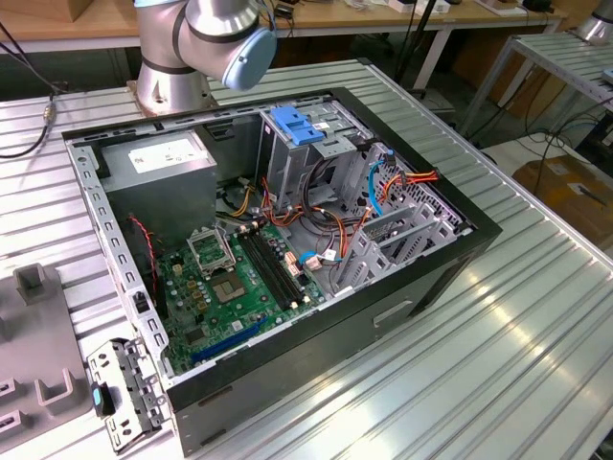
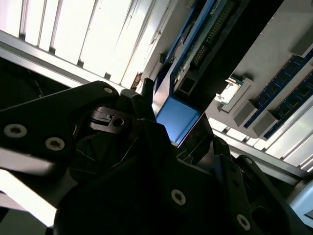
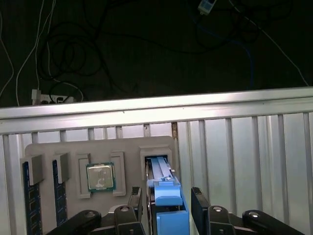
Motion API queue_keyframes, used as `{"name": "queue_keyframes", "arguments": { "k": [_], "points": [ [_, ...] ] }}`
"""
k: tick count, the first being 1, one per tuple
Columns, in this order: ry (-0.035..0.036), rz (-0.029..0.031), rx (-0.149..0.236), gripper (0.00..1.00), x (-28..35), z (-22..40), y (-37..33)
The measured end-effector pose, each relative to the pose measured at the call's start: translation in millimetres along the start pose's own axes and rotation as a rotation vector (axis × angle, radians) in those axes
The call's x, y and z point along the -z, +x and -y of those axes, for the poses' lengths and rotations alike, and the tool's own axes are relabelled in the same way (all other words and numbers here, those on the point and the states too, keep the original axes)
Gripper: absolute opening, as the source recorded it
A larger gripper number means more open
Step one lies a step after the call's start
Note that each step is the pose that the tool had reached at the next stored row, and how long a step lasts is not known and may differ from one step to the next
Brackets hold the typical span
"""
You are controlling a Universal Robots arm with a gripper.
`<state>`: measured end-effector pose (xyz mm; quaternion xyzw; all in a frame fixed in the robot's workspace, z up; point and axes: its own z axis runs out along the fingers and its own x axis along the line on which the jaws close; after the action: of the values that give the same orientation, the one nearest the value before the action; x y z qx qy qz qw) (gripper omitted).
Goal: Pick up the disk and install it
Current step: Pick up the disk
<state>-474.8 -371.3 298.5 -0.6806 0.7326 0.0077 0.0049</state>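
In the first wrist view the disk [image 3: 166, 196], a dark drive in bright blue carrier rails, stands on edge in a slot of the grey holder tray [image 3: 127, 147]. My gripper [image 3: 167, 197] is open and straddles it, with one fingertip [image 3: 138, 196] on each side and a thin gap to each. The second wrist view shows the disk's blue end [image 2: 177, 117] between the gripper's dark parts. In the exterior view the open computer case [image 1: 460, 259] lies on the table, with its grey drive cage [image 1: 287, 163] upright near the arm's base [image 1: 172, 77].
The holder tray also carries a processor chip [image 3: 100, 176] and upright memory sticks [image 3: 27, 196]. Just beyond the tray runs the table's edge rail [image 3: 156, 115], with cables on the dark floor past it. Orange and light-blue cables [image 1: 383, 187] cross inside the case.
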Motion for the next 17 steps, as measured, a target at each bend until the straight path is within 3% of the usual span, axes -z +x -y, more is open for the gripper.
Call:
{"name": "queue_keyframes", "arguments": {
  "k": [10, 17],
  "points": [
    [-0.0001, -0.0008, 0.002, 0.52, -0.8, -0.1, 0.0],
    [0.0007, -0.0092, 0.005, 0.52, -1.3, 0.0, 0.0]
  ]
}}
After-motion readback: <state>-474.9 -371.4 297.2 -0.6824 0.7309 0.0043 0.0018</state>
